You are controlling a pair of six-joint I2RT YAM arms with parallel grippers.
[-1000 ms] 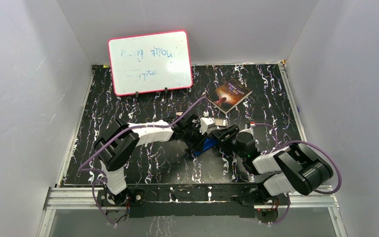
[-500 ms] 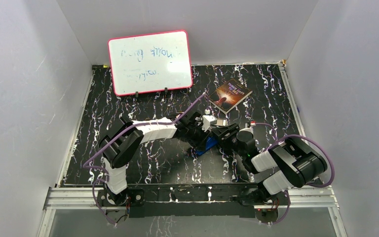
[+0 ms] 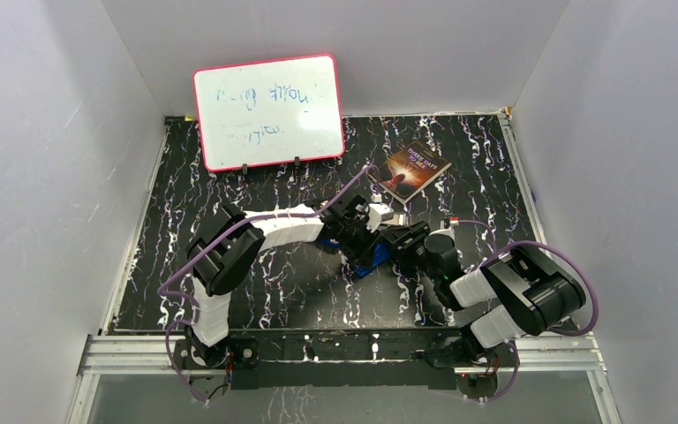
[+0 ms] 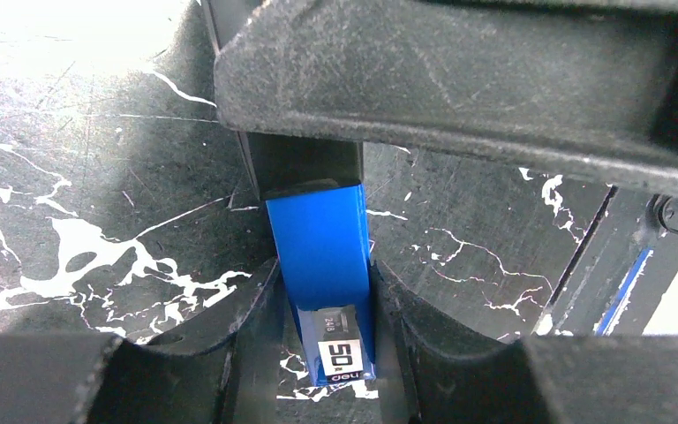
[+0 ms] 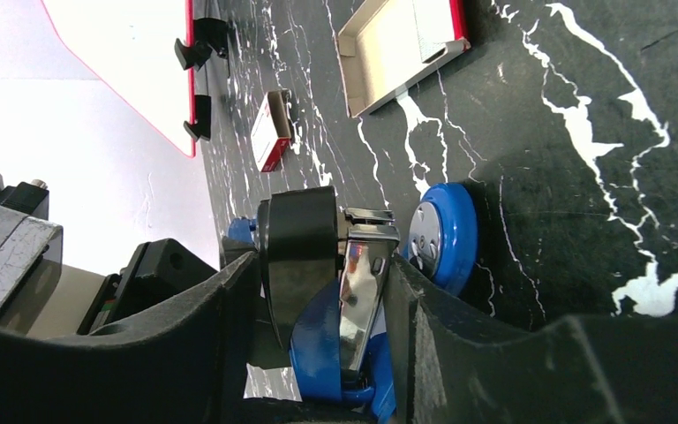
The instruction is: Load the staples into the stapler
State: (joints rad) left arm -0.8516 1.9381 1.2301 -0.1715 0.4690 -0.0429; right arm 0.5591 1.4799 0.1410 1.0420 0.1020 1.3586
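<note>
A: Your stapler [image 3: 372,254] sits on the table [image 3: 494,177], blue with a black top and a chrome rail, and both your claws are on it

B: Right. Your left gripper [image 4: 325,276] is clenched on the stapler's blue arm, one of its fingers [image 4: 229,353] pressed to each side, and the labelled end points back toward your wrist camera

A: Your right gripper [image 5: 322,265] grasps the stapler from the other end. Its jaws stand wide, taking in the black top and the chrome rail together

B: What look like your staples [image 5: 434,26], a pale grey strip, lie in an open cardboard tray [image 5: 380,66] beyond the stapler, well apart from both claws. You can't be sure of them from here, they show too small

A: You also have a small white box [image 5: 269,132] with a red end near that tray, apart from the stapler, with neither claw touching it
</note>
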